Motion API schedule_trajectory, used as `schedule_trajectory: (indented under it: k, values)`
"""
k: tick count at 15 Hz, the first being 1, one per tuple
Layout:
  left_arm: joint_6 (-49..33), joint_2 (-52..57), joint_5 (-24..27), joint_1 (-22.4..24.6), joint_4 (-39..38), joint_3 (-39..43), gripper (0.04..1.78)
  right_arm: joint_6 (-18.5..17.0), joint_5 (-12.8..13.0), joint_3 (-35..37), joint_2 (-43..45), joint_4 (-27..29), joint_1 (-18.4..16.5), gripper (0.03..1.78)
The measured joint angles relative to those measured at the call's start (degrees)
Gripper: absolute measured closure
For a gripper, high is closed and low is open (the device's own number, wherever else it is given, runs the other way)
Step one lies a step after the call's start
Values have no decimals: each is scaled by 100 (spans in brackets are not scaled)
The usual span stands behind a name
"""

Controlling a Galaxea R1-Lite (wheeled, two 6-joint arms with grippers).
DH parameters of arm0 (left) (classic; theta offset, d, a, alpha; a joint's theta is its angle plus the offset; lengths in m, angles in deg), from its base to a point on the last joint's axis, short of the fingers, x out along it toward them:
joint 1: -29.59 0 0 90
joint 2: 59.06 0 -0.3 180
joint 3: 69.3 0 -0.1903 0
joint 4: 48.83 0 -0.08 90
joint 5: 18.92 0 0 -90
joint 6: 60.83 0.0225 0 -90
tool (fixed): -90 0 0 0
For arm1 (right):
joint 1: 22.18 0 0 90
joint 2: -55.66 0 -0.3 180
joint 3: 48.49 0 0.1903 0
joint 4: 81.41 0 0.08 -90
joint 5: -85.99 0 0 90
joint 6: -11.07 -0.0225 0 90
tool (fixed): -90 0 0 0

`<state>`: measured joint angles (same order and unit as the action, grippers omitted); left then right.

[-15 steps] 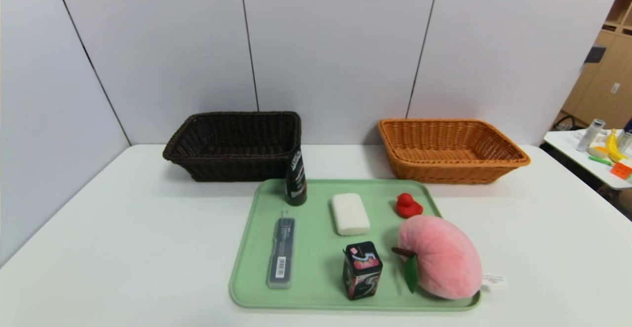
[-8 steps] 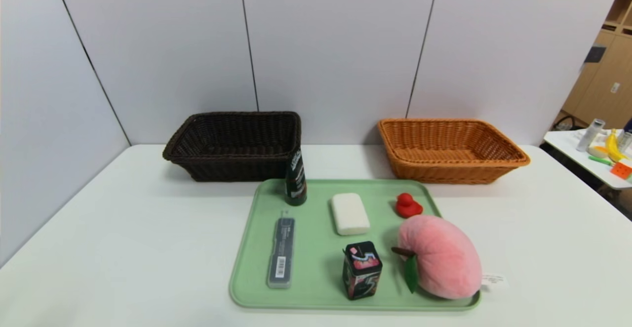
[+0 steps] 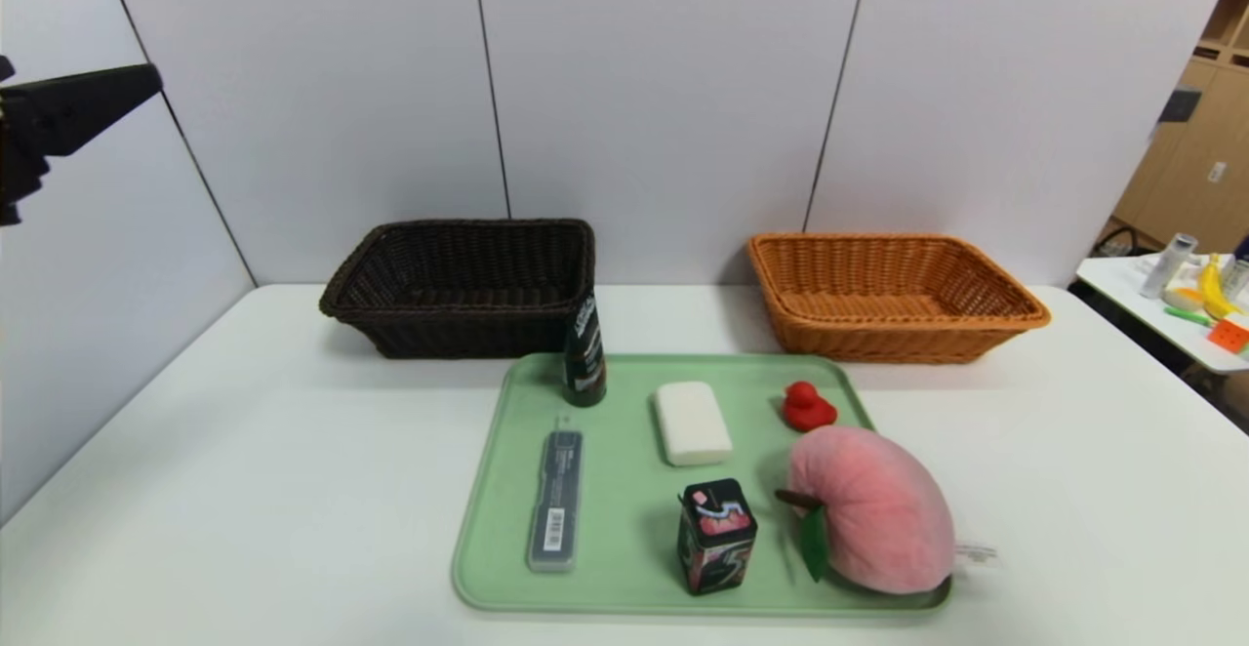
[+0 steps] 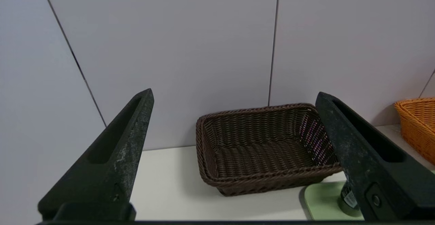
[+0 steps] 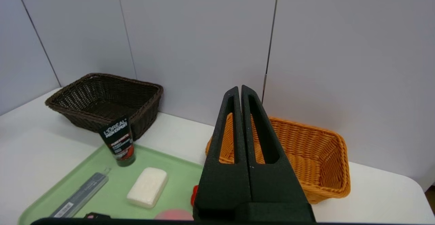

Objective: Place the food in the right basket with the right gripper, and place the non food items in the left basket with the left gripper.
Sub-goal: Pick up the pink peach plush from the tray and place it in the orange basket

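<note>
The left hand is hovering wide open above the far-left table; the right hand is raised, closed, empty. The plush peach, lying on the tray's near-right corner, looks soft, light, bulky; pinching across its middle seems best.

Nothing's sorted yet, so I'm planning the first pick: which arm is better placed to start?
Probably the left: its tool is open, raised facing the dark basket. The right tool is shut.

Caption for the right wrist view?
Shut right gripper raised before the orange basket; green tray beside it.
</note>
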<state>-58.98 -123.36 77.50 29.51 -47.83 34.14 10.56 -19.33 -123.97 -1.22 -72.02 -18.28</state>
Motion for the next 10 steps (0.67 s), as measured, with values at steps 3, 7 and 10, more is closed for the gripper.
schedule_trajectory:
  k: [3, 7, 10]
  values:
    - [9, -634, -2, -13, -39, -191, 13, 49, 37, -113, -572, -17, 11, 131]
    - [24, -1039, -18, -96, -50, -224, 13, 78, 2, -6, -1007, 107, 21, 82]
    - [157, -1224, -41, -105, -52, -227, 13, 111, 48, -133, -1310, 617, 240, 58]
